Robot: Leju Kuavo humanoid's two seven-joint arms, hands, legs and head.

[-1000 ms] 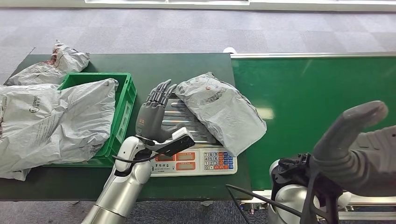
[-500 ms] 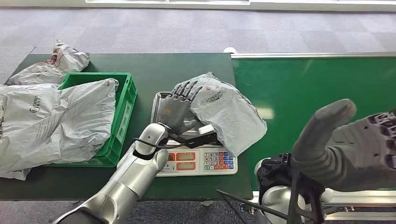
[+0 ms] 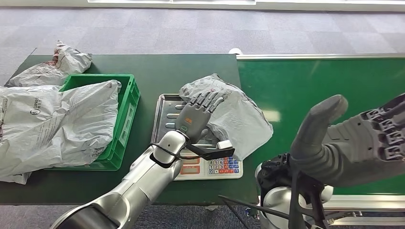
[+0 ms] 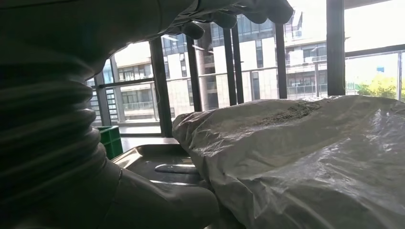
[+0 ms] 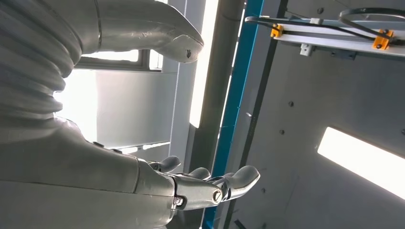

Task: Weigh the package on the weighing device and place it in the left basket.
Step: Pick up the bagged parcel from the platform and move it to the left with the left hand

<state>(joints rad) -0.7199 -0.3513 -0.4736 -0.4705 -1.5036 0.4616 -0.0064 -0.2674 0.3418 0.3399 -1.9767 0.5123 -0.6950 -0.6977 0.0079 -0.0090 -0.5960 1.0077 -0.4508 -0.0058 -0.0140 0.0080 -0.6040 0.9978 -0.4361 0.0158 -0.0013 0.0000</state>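
Fingers (image 3: 210,99) of the left hand (image 3: 197,114) are spread above the crinkled grey plastic mailer package (image 3: 234,117), thumb beneath its edge, not closed; package rests on the steel-platform weighing scale (image 3: 165,114), at 3 o'clock from the green plastic basket (image 3: 128,107). Right hand (image 3: 377,143), raised, holds nothing, fingers apart.

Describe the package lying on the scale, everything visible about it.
The package is a crumpled grey plastic mailer bag with dark print and a small red mark. It lies flat and askew on the scale's metal tray, overhanging the tray's right side and part of the keypad. The left hand holds its fingers above the bag's left edge.
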